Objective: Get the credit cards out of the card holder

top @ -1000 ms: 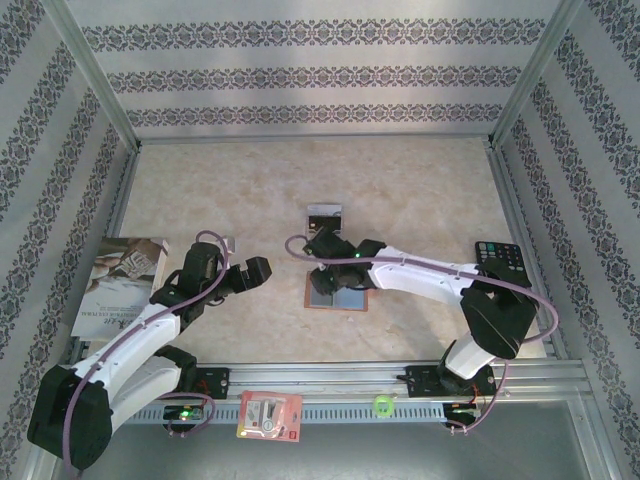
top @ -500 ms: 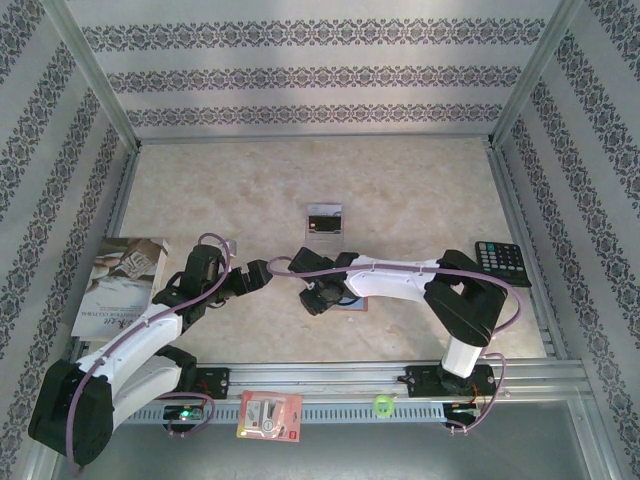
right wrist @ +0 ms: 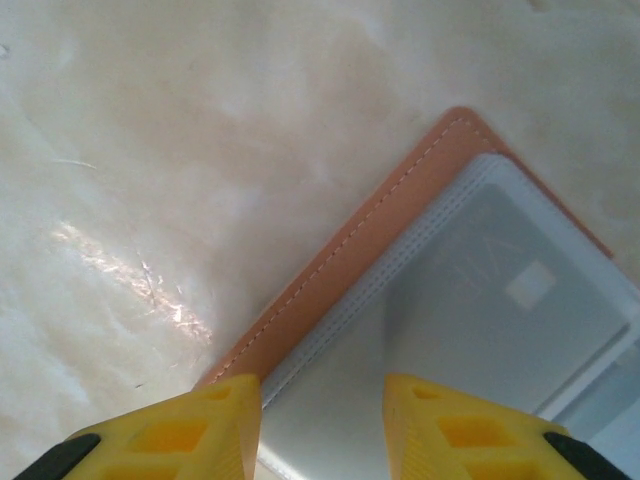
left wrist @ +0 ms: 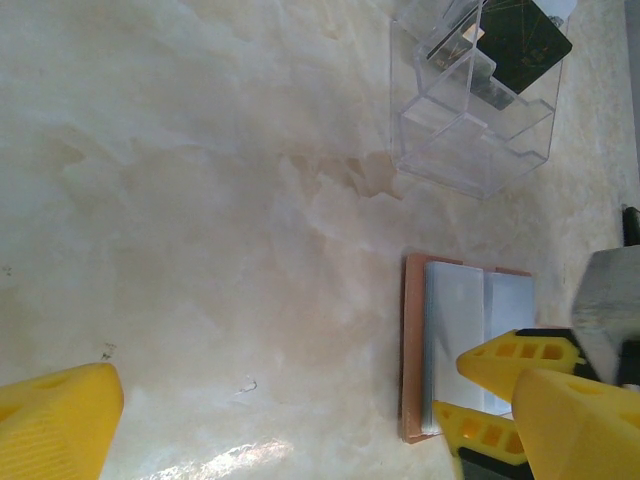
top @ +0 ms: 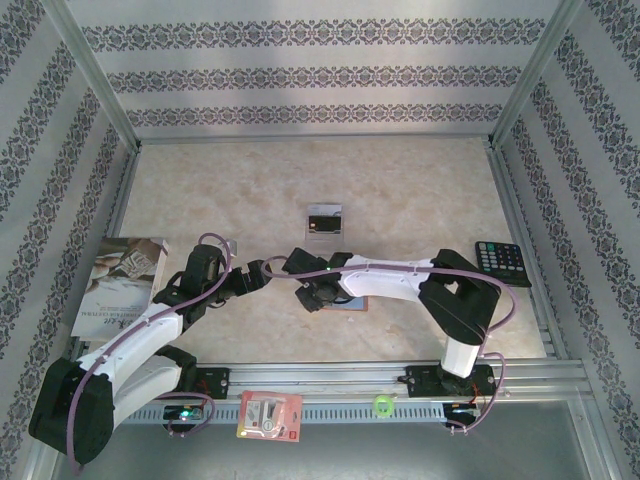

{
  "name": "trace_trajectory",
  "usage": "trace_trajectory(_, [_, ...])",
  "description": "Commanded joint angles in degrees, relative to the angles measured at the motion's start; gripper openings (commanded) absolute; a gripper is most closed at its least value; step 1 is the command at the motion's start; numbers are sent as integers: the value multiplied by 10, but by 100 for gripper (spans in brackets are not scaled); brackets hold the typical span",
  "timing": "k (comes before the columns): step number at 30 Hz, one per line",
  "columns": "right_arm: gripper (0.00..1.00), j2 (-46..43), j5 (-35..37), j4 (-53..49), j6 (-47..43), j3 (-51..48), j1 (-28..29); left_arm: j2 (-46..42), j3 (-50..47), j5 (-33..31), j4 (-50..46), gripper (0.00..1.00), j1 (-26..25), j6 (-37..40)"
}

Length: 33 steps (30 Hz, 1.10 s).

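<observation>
The holder (right wrist: 400, 225) lies open and flat on the table (top: 400, 190), near the front middle, with its grey-blue panel facing up. A card (right wrist: 470, 300) sits under the clear pocket. My right gripper (right wrist: 318, 425) hangs just above the holder's corner, its fingers a narrow way apart with nothing between them. My left gripper (top: 264, 270) is just beside the holder on its left, fingers spread wide and empty, apart from it.

Risks, as I judge them: nothing pins the holder, so a pinch at the card may drag or lift the whole holder across the smooth table. The fingers may close on the brown flap or the pocket film instead of the card, or skid off the glossy surface. The two grippers are near each other and could bump.

Hard to tell: from above, my right arm covers most of the holder. I cannot say how many cards are inside, or whether the fingertips touch the panel. The right wrist view cuts off the holder's far half. A grey shape at the right edge of the left wrist view is unclear. A clear stand (left wrist: 470, 120) sits beyond the holder.
</observation>
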Motion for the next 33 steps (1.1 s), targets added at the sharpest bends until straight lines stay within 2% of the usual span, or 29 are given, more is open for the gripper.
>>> trace_trajectory(1, [37, 19, 10, -10, 1, 7, 12, 3, 2, 10, 21, 100, 9, -3])
trace_trajectory(3, [34, 26, 4, -10, 0, 7, 13, 5, 2, 12, 23, 100, 8, -2])
trace_trajectory(5, [27, 27, 1, -6, -1, 3, 14, 7, 2, 17, 25, 98, 8, -1])
trace_trajectory(11, [5, -7, -24, 36, -19, -16, 14, 19, 1, 43, 37, 87, 3, 2])
trace_trajectory(13, [1, -14, -33, 50, -25, -19, 13, 28, 3, 46, 44, 83, -6, 0])
trace_trajectory(18, [0, -49, -51, 112, -23, -52, 12, 53, 6, 23, 70, 74, -68, -7])
trace_trajectory(21, [0, -81, -61, 155, -27, -86, 9, 74, 7, 10, 90, 57, -103, -14])
trace_trajectory(24, [0, -120, -78, 217, -17, -138, -1, 100, 8, 15, 118, 45, -121, -20])
trace_trajectory(33, [0, -161, -97, 297, 12, -196, -15, 176, 29, 24, 160, 14, -171, -29])
